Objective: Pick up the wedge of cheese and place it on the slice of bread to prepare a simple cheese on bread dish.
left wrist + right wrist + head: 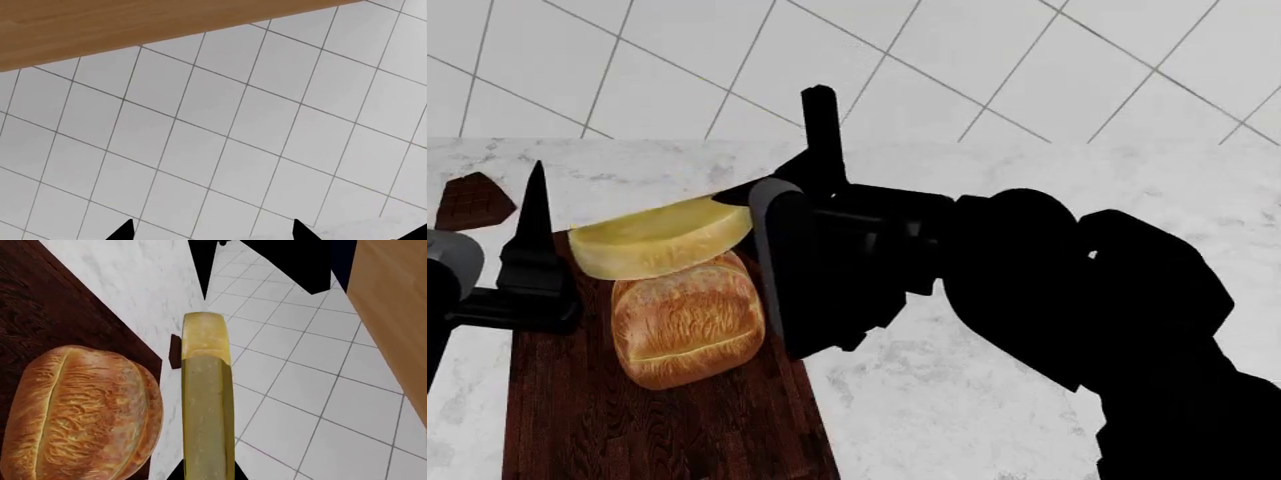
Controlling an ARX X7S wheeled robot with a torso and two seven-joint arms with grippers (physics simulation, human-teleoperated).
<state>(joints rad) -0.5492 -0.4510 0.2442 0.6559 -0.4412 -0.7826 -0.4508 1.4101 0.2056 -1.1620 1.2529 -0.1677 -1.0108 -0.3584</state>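
I observe my right gripper (751,205) clamped on the wedge of cheese (657,238), held over the far end of the slice of bread (687,320) on the wooden board (587,420). My left gripper (537,215) is open.

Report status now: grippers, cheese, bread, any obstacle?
Right gripper shut on cheese, held over bread on board. Left gripper open, beside board. No obstacle seen.

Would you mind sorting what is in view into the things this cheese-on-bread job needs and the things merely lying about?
Needed: wedge of cheese, held in the right gripper; slice of bread.

Lying about: wooden board under the bread; small brown piece on the marble counter; left gripper, idle.
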